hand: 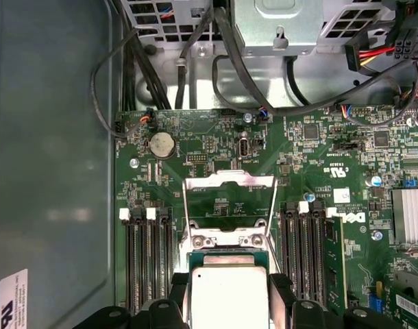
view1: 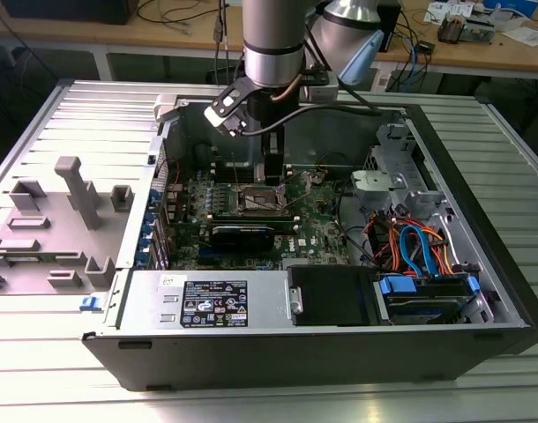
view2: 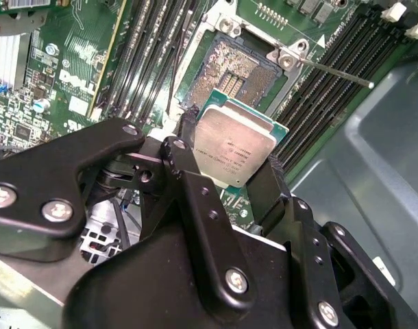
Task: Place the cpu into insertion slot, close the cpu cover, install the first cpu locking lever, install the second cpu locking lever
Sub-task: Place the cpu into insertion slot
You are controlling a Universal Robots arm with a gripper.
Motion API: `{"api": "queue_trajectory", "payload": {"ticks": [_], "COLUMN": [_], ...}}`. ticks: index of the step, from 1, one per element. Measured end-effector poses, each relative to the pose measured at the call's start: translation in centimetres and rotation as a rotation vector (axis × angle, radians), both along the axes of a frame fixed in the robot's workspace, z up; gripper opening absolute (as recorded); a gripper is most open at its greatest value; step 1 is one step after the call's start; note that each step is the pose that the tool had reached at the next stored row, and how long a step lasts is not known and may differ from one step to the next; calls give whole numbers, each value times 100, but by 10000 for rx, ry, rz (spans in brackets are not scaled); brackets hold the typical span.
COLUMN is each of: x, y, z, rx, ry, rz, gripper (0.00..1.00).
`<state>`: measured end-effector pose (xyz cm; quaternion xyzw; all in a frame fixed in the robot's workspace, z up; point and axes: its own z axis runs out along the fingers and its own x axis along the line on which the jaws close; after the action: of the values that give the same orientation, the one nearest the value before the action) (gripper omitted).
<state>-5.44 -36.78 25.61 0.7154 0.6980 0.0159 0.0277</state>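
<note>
Just above the square dark insertion slot (view2: 229,65), your black gripper (view2: 226,161) grips the small silver-grey square cpu (view2: 235,145) by opposite edges, unseated. Thin silver metal cpu cover (hand: 226,180) lies swung open, near the slot.

A ribbed, silver-grey metal tabletop (view1: 101,110) carries the scene, its grooves running across the exterior view. An open computer case (view1: 322,352) lies on it on its side, taking up the middle and the exterior view's right. Just beside the case, towards the exterior view's left, rests a grey moulded fixture (view1: 79,189) with upright posts and small pockets.
</note>
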Motion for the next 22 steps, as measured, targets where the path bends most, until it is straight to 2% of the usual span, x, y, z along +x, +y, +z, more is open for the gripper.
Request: {"api": "queue_trajectory", "payload": {"ticks": [2,4,5,6,8,10,22], "x": [-24,-37,-48,-51,-51,-52,-52], "y": [0,0,0,0,0,0,0], "z": [-34,-49,-65,-91,-152,-184,-198], "rx": [-1,-1,-1,0,-1,-1,0], "ry": [-22,-65,-109,-117,-117,-117,-117], "rz": [74,115,141,167,187,190,190], "gripper": [55,55,55,55,55,55,55]}}
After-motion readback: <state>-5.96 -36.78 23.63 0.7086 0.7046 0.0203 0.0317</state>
